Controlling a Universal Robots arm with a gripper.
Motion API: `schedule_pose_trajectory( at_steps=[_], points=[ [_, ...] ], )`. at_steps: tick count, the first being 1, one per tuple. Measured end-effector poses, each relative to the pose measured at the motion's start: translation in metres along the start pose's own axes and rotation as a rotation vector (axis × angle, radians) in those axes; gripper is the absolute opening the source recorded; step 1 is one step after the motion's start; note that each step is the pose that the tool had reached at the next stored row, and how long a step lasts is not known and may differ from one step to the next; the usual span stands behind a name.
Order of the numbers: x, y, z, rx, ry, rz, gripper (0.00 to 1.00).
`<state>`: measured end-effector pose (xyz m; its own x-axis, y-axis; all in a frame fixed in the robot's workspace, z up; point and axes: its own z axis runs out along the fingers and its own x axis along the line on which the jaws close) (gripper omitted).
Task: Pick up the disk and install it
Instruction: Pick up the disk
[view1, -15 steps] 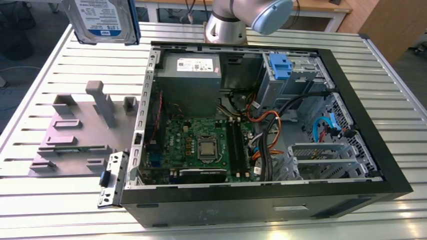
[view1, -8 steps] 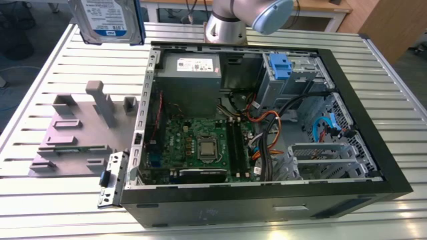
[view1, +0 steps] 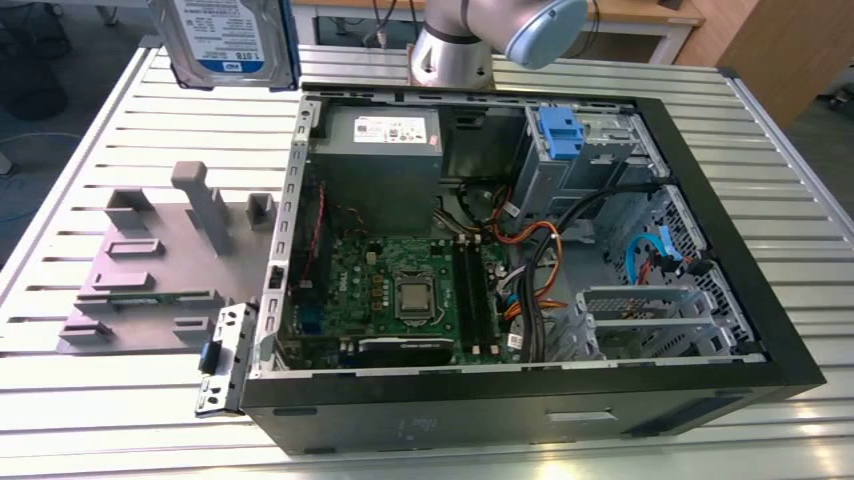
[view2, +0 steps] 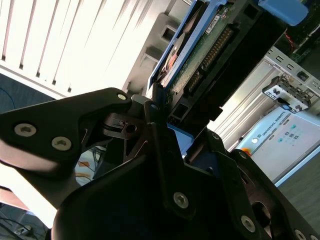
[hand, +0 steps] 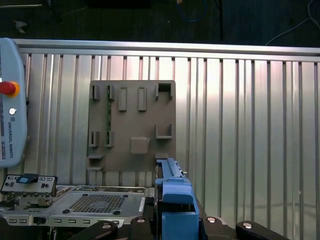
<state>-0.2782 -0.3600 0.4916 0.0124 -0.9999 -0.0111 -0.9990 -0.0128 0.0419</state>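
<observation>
— Has the gripper (view2: 180, 120) got hold of anything?

— Yes, the disk (view1: 220, 40). In the second wrist view the black fingers (view2: 157, 135) are closed tight on one edge of it. The blue carrier and the green board side run away from them.

— Where is it, then?

— Up in the air, clear of the table (view1: 80, 440). In the exterior view it hangs upright at the far end, to that view's left of the arm (view1: 494, 40). Its white-and-blue label faces the camera. It is outside the case (view1: 534, 405), just past the case's far corner on that view's left side.

— And what is below it?

— The first wrist view looks down past the carrier's blue edge (hand: 175, 200) onto the grey plate (hand: 132, 115) with its slots. That plate lies flat on the slats beside the case. A pendant (hand: 10, 110) with a red button lies near it.

— The case is open?

— It lies on its side with the board showing. The power supply (view1: 380, 150) sits at the far end. The blue bracket (view1: 558, 130) is on the bay (view1: 594, 165), towards the exterior view's right, well apart from the disk.
</observation>
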Motion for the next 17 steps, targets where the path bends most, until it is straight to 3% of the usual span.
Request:
schedule_pose_trajectory(
  at_steps=[17],
  points=[
    [0.0002, -0.0196, -0.0008, -0.0002, 0.0000, 0.000, 0.36]
  ],
)
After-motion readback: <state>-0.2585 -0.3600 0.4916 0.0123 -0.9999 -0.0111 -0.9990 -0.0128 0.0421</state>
